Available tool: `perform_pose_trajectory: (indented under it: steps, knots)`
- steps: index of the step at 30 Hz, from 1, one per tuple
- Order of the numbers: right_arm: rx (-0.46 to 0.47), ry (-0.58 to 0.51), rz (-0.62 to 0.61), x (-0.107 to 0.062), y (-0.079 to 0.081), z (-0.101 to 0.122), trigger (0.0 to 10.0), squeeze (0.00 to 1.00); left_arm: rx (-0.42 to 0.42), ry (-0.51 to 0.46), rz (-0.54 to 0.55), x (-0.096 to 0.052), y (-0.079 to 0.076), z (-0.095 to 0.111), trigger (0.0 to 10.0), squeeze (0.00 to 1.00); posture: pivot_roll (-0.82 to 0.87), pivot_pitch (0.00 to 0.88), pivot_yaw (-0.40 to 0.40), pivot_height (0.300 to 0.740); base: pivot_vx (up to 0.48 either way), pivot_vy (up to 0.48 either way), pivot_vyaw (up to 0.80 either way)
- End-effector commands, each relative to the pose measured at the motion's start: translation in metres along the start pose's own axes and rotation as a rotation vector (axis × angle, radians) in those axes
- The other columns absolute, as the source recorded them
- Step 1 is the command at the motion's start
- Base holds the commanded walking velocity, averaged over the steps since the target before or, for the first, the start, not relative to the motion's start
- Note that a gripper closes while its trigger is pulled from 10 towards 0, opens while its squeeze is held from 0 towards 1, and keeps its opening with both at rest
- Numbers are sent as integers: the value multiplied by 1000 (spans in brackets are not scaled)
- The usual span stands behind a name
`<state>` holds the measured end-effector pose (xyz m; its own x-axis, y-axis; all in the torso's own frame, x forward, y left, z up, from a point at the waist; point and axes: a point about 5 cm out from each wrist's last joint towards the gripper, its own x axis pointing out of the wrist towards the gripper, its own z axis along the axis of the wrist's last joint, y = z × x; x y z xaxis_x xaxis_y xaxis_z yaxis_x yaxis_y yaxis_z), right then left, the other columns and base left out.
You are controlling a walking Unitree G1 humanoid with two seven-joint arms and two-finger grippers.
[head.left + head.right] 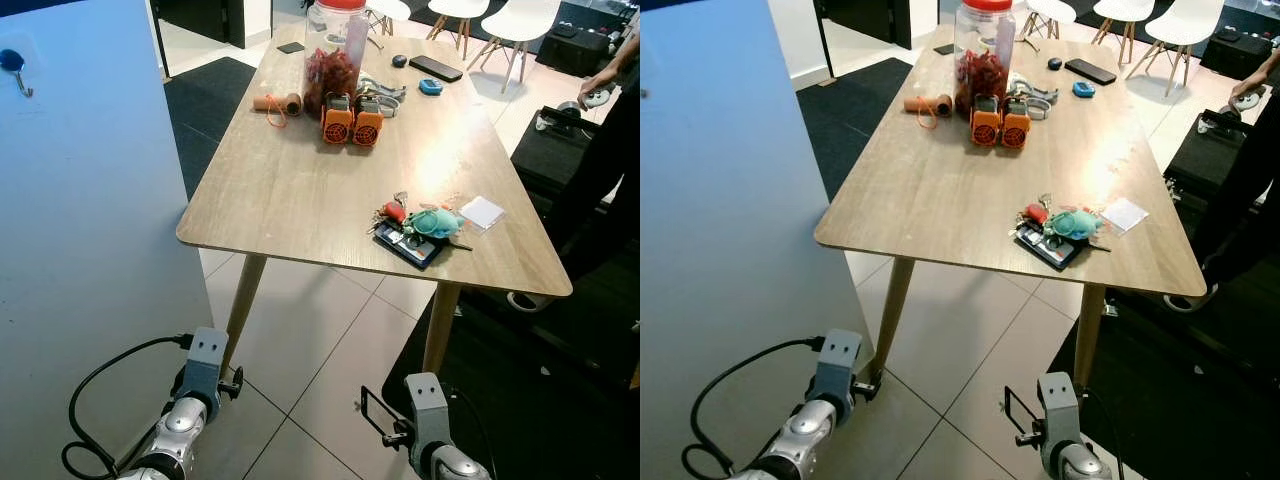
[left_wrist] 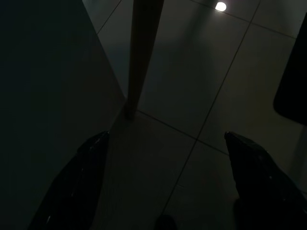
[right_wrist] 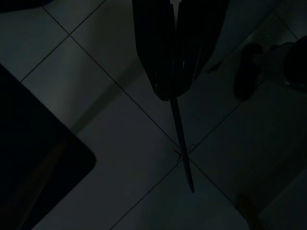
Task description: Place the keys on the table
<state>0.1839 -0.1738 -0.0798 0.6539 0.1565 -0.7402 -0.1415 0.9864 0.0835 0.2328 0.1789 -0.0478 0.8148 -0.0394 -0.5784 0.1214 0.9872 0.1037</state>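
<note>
The keys (image 1: 418,222) lay near the right front corner of the wooden table (image 1: 290,190), beside a white card (image 1: 482,213); a tall jar (image 1: 335,55) stood farther back.

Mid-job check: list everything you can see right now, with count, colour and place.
table: one, light wood, ahead
keys: one bunch, red and teal fobs, near right table edge, lying partly on a dark flat item
white card: one, beside the keys
jar: one, clear with red lid, far end
orange gadgets: two, before the jar
phone: one, black, far end
chairs: white, beyond the table
person's arm: far right
left hand: open, low over floor tiles
right hand: shut, low over floor tiles
</note>
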Motion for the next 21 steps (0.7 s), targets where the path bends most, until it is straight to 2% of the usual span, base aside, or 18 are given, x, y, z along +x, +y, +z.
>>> perform_pose_trajectory:
  steps: [1,14,21]
  knots:
    - [9,11,-11,-1,-3,-2,10000,0,-21,-2,-7,-1,-5,-2,10000,0,81,3,-73,740,461,0,0]
    - [-4,13,-8,-2,-5,-2,10000,0,-32,-1,-7,-2,-6,-4,10000,0,78,5,-79,740,471,0,0]
    - [-4,15,-6,-2,-5,-2,10000,0,-42,-18,-2,-3,-4,-5,10000,0,78,8,-80,740,0,0,0]
